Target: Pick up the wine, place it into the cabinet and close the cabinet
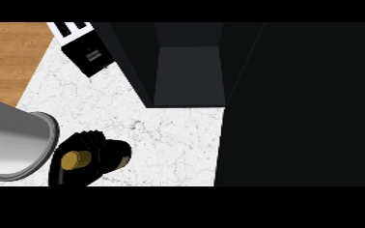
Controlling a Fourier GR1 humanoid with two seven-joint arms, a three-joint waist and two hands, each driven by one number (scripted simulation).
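Left hand (89, 159) sat low at the counter's (164, 135) near-left edge, fingers curled round the wine (74, 160) — its gold cap and part of its dark body showed from above. Right hand out of sight. Cabinet (189, 72) stood open toward the far edge, its door (292, 106) swung out at right. Risk — the bottle might clip the cabinet's front lip or tip on release, given the narrow opening.
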